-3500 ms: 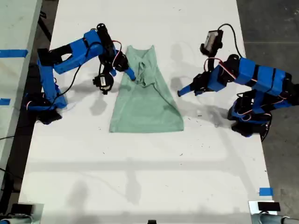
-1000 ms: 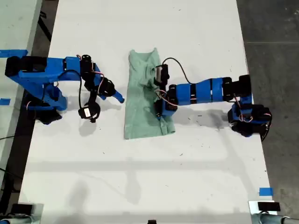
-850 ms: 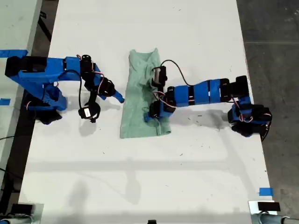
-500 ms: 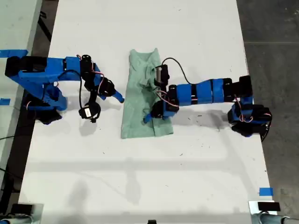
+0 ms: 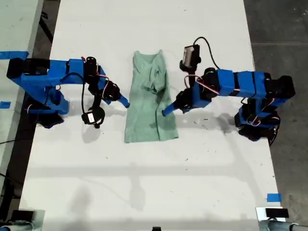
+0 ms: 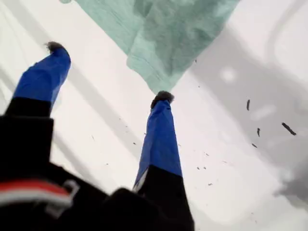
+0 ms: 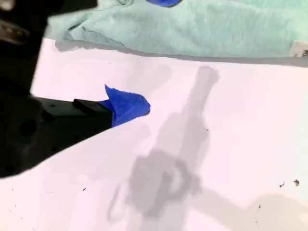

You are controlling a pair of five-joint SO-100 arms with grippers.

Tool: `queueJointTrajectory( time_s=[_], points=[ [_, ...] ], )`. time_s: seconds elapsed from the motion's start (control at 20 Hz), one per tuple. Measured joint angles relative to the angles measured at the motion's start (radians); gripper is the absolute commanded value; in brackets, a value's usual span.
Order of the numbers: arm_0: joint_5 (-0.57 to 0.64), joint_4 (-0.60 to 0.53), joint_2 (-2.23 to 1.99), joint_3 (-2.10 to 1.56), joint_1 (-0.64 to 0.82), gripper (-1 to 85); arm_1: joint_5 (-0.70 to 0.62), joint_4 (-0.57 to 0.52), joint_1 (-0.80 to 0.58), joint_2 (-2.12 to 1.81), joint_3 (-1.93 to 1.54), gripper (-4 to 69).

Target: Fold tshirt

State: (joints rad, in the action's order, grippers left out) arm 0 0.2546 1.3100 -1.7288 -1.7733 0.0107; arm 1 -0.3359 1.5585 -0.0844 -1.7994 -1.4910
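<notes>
Hovering jaws-spread, my first gripper (image 6: 108, 70) sits just off the tshirt (image 5: 150, 98) edge, arm stretched low toward it. My second gripper (image 5: 122, 101) is beside the tshirt's opposite edge, we can't tell its jaws. Tshirt lies narrow-folded on the table (image 5: 144, 183), between both arms.

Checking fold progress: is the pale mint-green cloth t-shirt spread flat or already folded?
Partly folded. The pale mint-green cloth t-shirt lies as a narrow strip on the white table, sides turned inward with no sleeves sticking out; not yet folded lengthwise.
</notes>
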Motion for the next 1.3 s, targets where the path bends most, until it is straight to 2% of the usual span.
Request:
queueJointTrajectory(
  time_s=[0.35,0.6,0.65,0.75,0.85,1.1,1.3],
  points=[
    [-0.049,0.041,0.279,0.293,-0.081,27.6,0.0,-0.021,-0.026,-0.06,-0.112,31.6],
    [-0.094,0.011,0.457,0.342,-0.109,25.5,0.002,-0.031,-0.026,-0.06,-0.115,31.5],
    [-0.098,-0.009,0.495,0.342,-0.11,23.6,0.003,-0.031,-0.026,-0.06,-0.117,31.5],
    [-0.112,-0.063,0.565,0.342,-0.112,7.0,0.015,-0.032,-0.025,-0.061,-0.127,31.5],
    [-0.126,-0.1,0.606,0.357,-0.117,1.0,0.023,-0.032,-0.015,-0.086,-0.143,31.5],
    [-0.123,-0.123,0.632,0.38,-0.121,0.0,0.046,-0.069,-0.006,-0.137,-0.225,31.4],
    [-0.135,-0.014,0.58,0.376,-0.117,0.0,0.049,-0.097,-0.006,-0.155,-0.252,31.4]
  ],
)
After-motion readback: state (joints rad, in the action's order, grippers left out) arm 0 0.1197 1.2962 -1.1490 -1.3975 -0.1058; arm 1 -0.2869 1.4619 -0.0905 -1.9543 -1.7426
